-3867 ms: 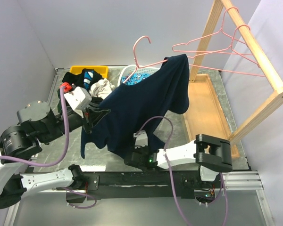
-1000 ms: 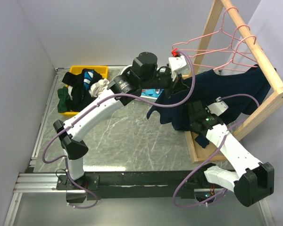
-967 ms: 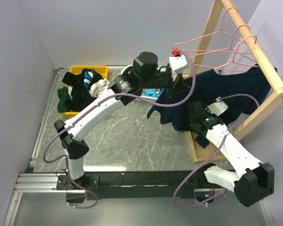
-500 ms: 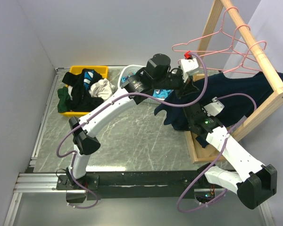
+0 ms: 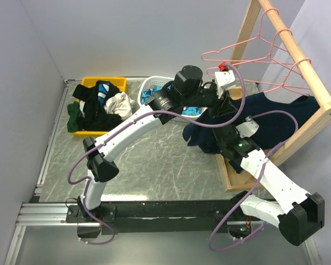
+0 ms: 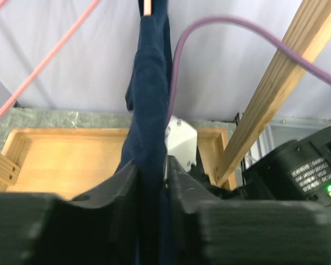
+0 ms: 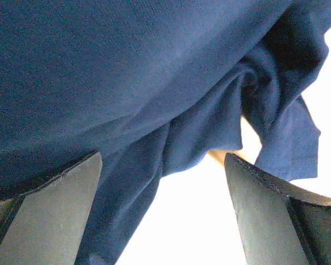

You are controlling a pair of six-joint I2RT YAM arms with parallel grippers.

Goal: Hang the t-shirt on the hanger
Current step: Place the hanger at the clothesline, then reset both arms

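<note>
The large dark navy blue cloth t-shirt (image 5: 276, 113) hangs at the right edge of the table. It spreads below the rail of a light wooden clothes rack (image 5: 298, 53) and above the rack's shallow wooden tray (image 5: 227, 178). The left gripper (image 6: 152, 165) reaches across towards the far right corner and is clamped on an upright fold of the t-shirt, with the cloth pinched between its black fingers (image 6: 127, 187). At the top of that fold the end of a thin pink wire hanger (image 6: 147, 6) lies against the cloth; how much of the hanger sits inside the t-shirt cannot be told. The right gripper (image 7: 163, 157) sits beneath the lower bunch of the t-shirt, jaws wide apart and gripping nothing, with cloth draped beyond its fingers (image 7: 60, 204). More pink wire hangers (image 5: 237, 56) hang on the rail. At the far left corner a yellow plastic bin (image 5: 113, 81) holds a heap of black, green and white clothes (image 5: 94, 107). Just beside it, a white basket (image 5: 154, 83) holds light blue fabric (image 5: 153, 94).
</note>
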